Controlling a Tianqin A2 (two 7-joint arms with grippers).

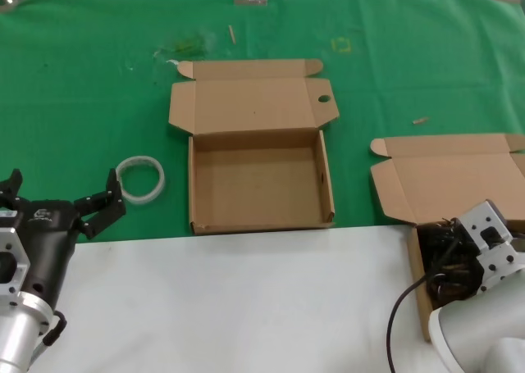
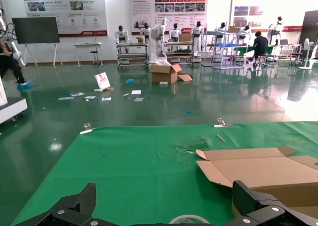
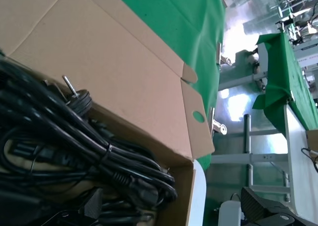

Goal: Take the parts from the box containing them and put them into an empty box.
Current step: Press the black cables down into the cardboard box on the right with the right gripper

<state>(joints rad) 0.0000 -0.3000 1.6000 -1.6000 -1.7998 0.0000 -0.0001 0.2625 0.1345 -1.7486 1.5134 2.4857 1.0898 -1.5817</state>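
The left gripper (image 1: 61, 194) hovers low over the near-left part of the surface (image 1: 246, 299), its black fingers (image 1: 105, 205) spread wide apart with nothing between them. Just beyond its outer finger lies a whitish tape ring (image 1: 141, 179) on the green cloth (image 1: 82, 86), and farther off to its right sits the empty box (image 1: 258, 184), open, its lid (image 1: 250, 102) laid back flat (the round hole in the side flap (image 1: 324, 99) shows plainly). The left wrist view looks across that cloth to the same lid (image 2: 258, 169), with both fingers (image 2: 74, 206) wide at the picture's lower edge. The right gripper (image 1: 484, 246) is down at the box containing them (image 1: 422, 299), at the near-right edge of the surface; its fingers are spread wide apart. Directly under it the parts (image 3: 74, 151), black cables bundled in loops with moulded plugs, fill that box (image 3: 114, 62), whose lid (image 1: 451, 180) stands open behind the gripper.
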